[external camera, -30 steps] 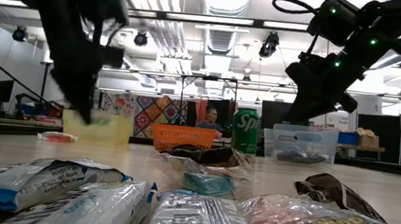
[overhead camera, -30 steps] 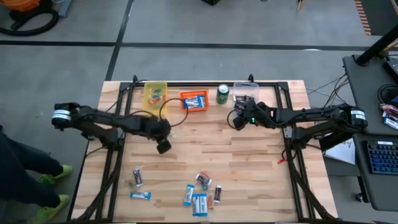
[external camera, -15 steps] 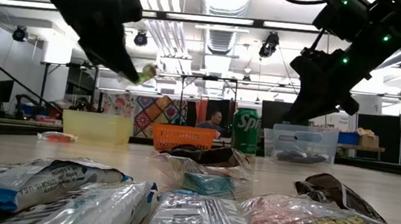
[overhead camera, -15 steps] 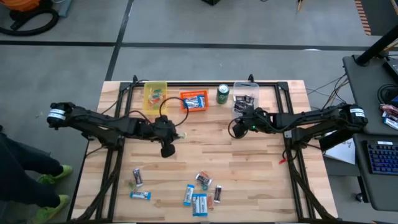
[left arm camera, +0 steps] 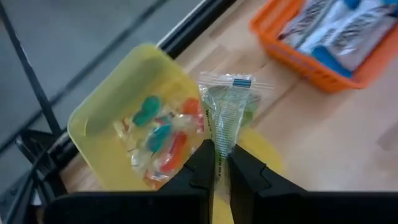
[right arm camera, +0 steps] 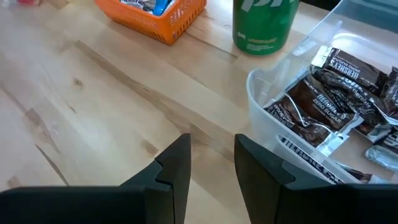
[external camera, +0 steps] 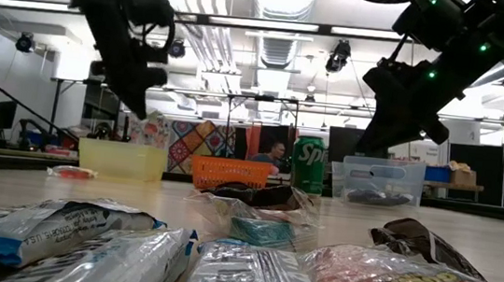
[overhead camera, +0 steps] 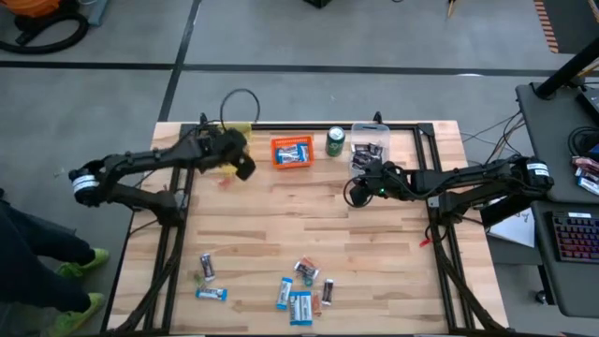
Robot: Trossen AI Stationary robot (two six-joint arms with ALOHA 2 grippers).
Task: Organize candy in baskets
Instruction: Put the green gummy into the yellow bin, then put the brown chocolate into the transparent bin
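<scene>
Our left claw (left arm camera: 217,167) is raised over the counter's far left corner, its fingers (left arm camera: 200,163) pinched together on a small wrapped sweet. Our right arm reaches inward from the right; its right claw (right arm camera: 212,163) hangs with its fingers (right arm camera: 177,160) parted, holding nothing.

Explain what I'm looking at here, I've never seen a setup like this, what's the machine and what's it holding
Two robot arms work at a wooden table. One picture looks straight down, one sits at table height, and two come from cameras on the wrists. The left gripper is shut on a green sweet above the yellow basket. The right gripper is open and empty beside the clear basket of dark bars. Between them stand an orange basket and a green can. Loose candy lies at the table's near edge.
</scene>
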